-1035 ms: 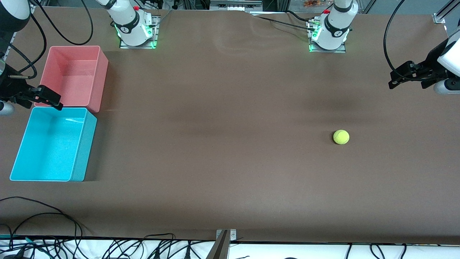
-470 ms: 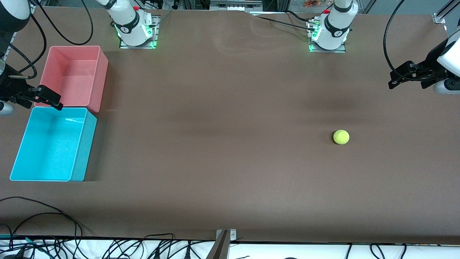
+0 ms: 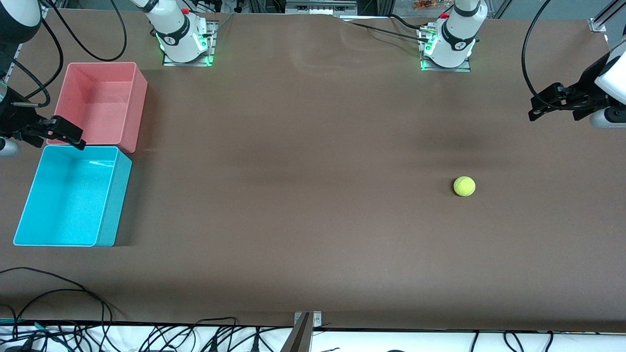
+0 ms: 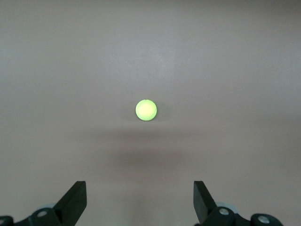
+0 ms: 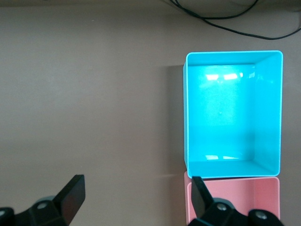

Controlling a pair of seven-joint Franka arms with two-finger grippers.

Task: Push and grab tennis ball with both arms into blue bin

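The tennis ball [image 3: 464, 186], small and yellow-green, lies on the brown table toward the left arm's end. It also shows in the left wrist view [image 4: 146, 110], ahead of the open fingers. The blue bin [image 3: 73, 195] stands empty at the right arm's end and shows in the right wrist view [image 5: 225, 117]. My left gripper [image 3: 538, 108] [image 4: 139, 202] is open and empty, up over the table's end, apart from the ball. My right gripper [image 3: 73, 136] [image 5: 135, 197] is open and empty, up over the line where the blue and pink bins meet.
A pink-red bin [image 3: 98, 107] of the same size stands empty beside the blue bin, farther from the front camera; it shows in the right wrist view [image 5: 235, 202]. Cables [image 3: 58, 288] lie along the table's front edge. The arm bases [image 3: 183, 39] [image 3: 447, 44] stand at the back.
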